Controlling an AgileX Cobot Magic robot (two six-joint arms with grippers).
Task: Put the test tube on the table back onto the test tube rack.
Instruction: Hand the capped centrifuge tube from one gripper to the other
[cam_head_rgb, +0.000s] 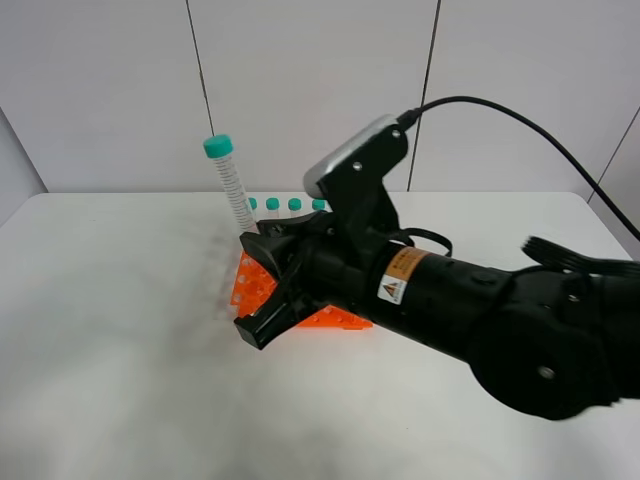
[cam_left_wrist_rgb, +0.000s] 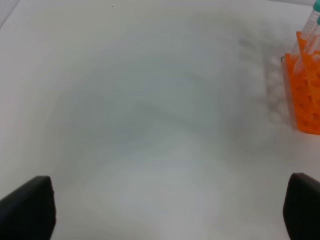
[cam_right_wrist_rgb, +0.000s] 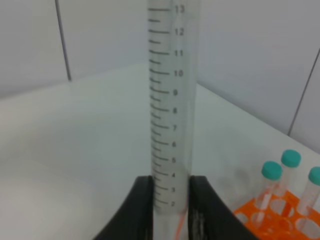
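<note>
Right gripper (cam_right_wrist_rgb: 170, 195) is clamped on the test tube (cam_head_rgb: 232, 188), low on its shaft, so the tube is off the table (cam_head_rgb: 120, 300). It stands nearly upright, cap up and leaning slightly, not yet over the test tube rack (cam_head_rgb: 252, 282). The left gripper (cam_left_wrist_rgb: 165, 207) hangs spread wide with nothing in it, rack well off to its side. My wrist view shows the pinch and the capped tubes (cam_right_wrist_rgb: 272, 172) already seated. The high view shows the lean, but the arm hides the holes.
</note>
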